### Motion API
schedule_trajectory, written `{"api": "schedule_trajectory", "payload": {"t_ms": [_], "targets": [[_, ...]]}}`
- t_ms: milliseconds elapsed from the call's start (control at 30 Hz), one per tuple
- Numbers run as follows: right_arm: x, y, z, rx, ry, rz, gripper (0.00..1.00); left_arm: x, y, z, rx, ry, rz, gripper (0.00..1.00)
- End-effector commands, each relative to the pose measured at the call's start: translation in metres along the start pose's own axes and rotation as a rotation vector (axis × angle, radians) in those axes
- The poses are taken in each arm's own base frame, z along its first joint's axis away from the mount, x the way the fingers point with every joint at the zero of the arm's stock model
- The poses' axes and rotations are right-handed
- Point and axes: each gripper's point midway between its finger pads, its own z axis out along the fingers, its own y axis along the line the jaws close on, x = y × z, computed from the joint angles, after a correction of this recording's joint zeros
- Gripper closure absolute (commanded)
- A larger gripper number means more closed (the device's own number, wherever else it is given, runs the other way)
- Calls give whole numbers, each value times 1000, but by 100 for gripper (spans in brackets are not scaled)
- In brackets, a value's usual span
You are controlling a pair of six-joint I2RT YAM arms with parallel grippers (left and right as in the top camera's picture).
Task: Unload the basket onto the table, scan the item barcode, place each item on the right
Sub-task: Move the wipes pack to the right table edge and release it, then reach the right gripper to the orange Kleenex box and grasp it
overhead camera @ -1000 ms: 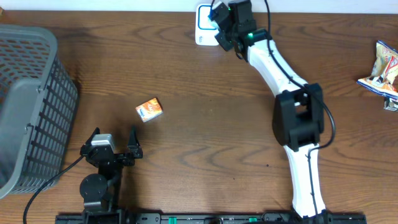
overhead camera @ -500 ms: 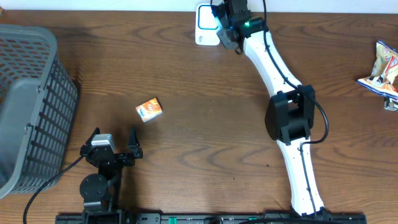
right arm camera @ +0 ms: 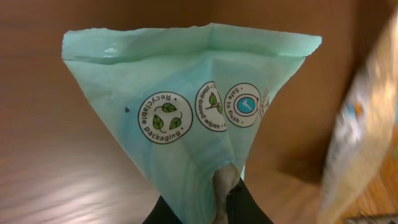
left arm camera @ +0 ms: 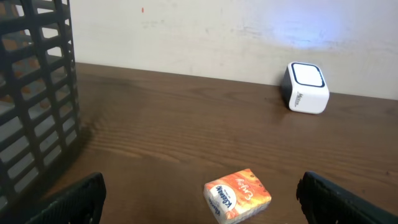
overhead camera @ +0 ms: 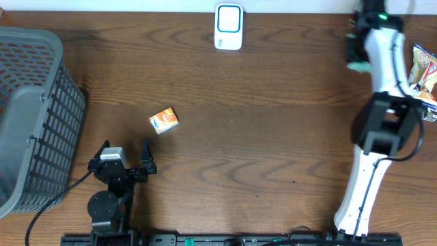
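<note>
A pale green packet (right arm camera: 186, 106) with recycling symbols printed on it fills the right wrist view. My right gripper (right arm camera: 214, 208) is shut on the packet's lower fold. From overhead, that gripper (overhead camera: 356, 51) hangs near the table's far right corner, the green packet (overhead camera: 359, 66) showing just below it. The white scanner (overhead camera: 228, 27) stands at the back centre, well to the left of the packet. My left gripper (overhead camera: 124, 158) rests open near the front left, holding nothing. Its fingers (left arm camera: 81, 196) stand wide on either side of the view.
An orange tissue pack (overhead camera: 164, 120) lies on the table just ahead of the left gripper. A grey mesh basket (overhead camera: 34, 116) takes up the left side. A crinkled snack bag (overhead camera: 423, 72) lies at the right edge, close beside the held packet.
My right arm has swung from in front of the scanner to the far right of the table, carrying the green packet. The left arm has stayed still.
</note>
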Motion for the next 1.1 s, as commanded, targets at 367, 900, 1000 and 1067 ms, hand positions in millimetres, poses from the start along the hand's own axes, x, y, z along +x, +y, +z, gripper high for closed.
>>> {"api": "schedule_trajectory", "payload": {"t_ms": [367,900,1000,1067], "targets": [[-15,-34,-49,-244,-115,253,1,16,1,2,0,39,11,2],[96,381,-235,-891,-2,-426,1,16,1,2,0,39,11,2],[147,439,-246,-895,19,-591,1,16,1,2,0,39,11,2],[171,465,-246,-895,23,-666,2,16,1,2,0,39,11,2]]}}
